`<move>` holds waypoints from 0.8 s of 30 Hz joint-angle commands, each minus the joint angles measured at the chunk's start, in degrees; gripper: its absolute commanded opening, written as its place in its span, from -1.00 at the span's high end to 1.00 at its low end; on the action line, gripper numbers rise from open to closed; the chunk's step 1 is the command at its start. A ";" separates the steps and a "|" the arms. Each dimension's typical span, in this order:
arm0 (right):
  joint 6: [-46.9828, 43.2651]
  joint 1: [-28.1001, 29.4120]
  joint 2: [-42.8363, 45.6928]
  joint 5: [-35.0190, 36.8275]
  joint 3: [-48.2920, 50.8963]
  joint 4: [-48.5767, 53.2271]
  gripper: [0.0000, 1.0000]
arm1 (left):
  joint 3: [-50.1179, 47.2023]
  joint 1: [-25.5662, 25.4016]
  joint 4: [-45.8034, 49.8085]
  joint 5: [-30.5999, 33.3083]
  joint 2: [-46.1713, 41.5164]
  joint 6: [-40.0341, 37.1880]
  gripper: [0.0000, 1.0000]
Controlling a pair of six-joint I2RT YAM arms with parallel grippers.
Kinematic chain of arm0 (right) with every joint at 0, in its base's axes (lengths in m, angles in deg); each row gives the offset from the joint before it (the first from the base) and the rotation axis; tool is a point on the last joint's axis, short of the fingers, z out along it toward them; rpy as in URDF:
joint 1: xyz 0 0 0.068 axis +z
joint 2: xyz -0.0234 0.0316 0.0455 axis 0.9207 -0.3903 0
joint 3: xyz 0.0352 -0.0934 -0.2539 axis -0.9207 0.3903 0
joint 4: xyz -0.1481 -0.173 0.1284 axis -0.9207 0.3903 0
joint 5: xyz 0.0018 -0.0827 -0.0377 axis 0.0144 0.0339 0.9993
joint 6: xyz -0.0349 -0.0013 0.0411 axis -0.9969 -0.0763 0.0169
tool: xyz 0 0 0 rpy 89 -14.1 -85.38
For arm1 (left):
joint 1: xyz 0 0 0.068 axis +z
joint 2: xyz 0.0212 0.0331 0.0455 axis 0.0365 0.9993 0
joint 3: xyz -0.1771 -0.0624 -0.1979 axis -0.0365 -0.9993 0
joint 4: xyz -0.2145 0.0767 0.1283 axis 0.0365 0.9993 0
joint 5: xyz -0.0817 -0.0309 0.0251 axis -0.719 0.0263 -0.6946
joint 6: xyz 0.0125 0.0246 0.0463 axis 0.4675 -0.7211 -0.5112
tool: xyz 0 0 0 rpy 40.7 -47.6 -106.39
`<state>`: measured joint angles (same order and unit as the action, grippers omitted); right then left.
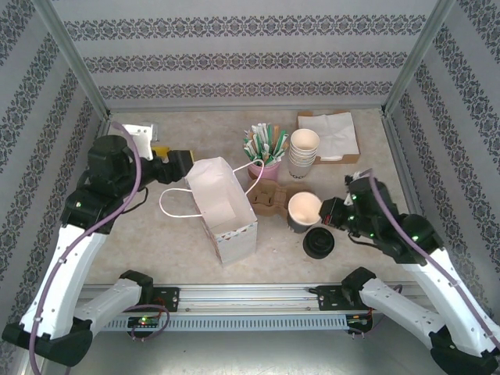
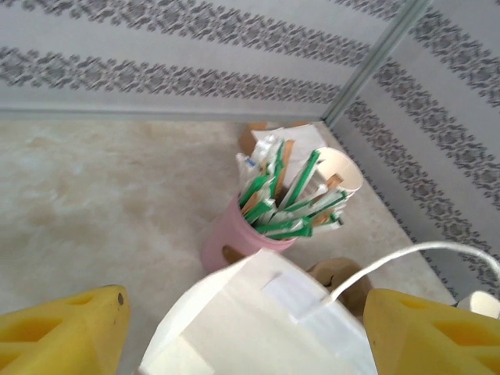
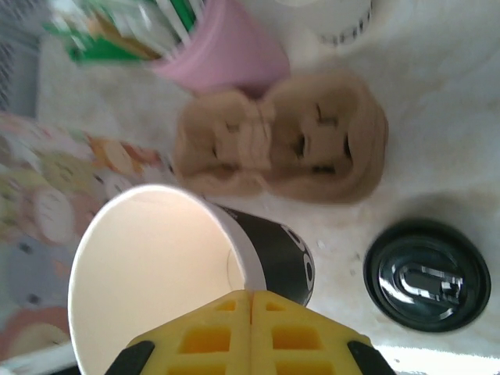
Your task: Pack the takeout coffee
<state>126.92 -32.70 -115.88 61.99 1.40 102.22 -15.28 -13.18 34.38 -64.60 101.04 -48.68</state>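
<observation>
Right tool (image 3: 251, 298), closed, touches the right rim of the lidless coffee cup (image 1: 303, 209); it pinches the wall. The cup hangs in the air above mid-worktop (image 1: 156, 234), nearest the right arm, with its lid (image 1: 319, 243) just nearer.

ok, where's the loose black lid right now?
Top view, right of centre: the black lid lies flat on the table, on the near side of the open dark-sided cup.

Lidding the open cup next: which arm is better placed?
Right, likely. The right end effector holds the cup near the loose lid; the left end effector is off at the paper bag.
</observation>
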 commanded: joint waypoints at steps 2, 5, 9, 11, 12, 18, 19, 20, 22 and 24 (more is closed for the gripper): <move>4.96 6.67 0.14 6.94 6.13 -3.58 1.00 | 0.42 0.44 8.76 6.80 -4.49 0.39 -0.58; 5.82 10.19 -0.53 8.57 12.34 -10.42 1.00 | -0.95 0.47 10.05 6.44 -6.66 1.05 -0.58; 6.63 12.42 -2.52 8.51 17.34 -16.99 1.00 | 0.45 0.48 13.62 6.60 -6.85 2.11 -0.57; 7.25 13.68 -3.20 9.26 18.76 -17.93 1.00 | 0.05 0.43 14.02 6.21 -7.24 2.73 -0.57; 7.33 14.14 -3.31 9.27 19.18 -17.85 1.00 | -0.38 0.48 14.00 6.17 -7.51 2.86 -0.57; 9.50 16.52 -2.32 10.08 22.65 -17.35 1.00 | -2.02 0.42 14.39 6.05 -8.11 3.27 -0.56; 9.76 16.72 -2.20 10.57 22.89 -16.25 1.00 | -2.05 0.42 14.68 6.16 -8.16 3.36 -0.56; 9.98 16.90 -1.97 11.01 23.10 -15.20 1.00 | -2.22 0.42 14.75 6.22 -8.19 3.43 -0.55; 10.18 17.09 -1.41 11.35 23.61 -14.63 0.99 | -3.09 0.42 14.18 6.16 -8.78 3.39 -0.55; 10.06 17.04 -0.99 11.40 23.86 -14.40 0.88 | -3.70 0.48 13.63 6.13 -9.14 3.43 -0.55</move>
<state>135.80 -16.14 -117.89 71.02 24.61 86.48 -18.14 -13.18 47.23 -59.18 92.94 -46.28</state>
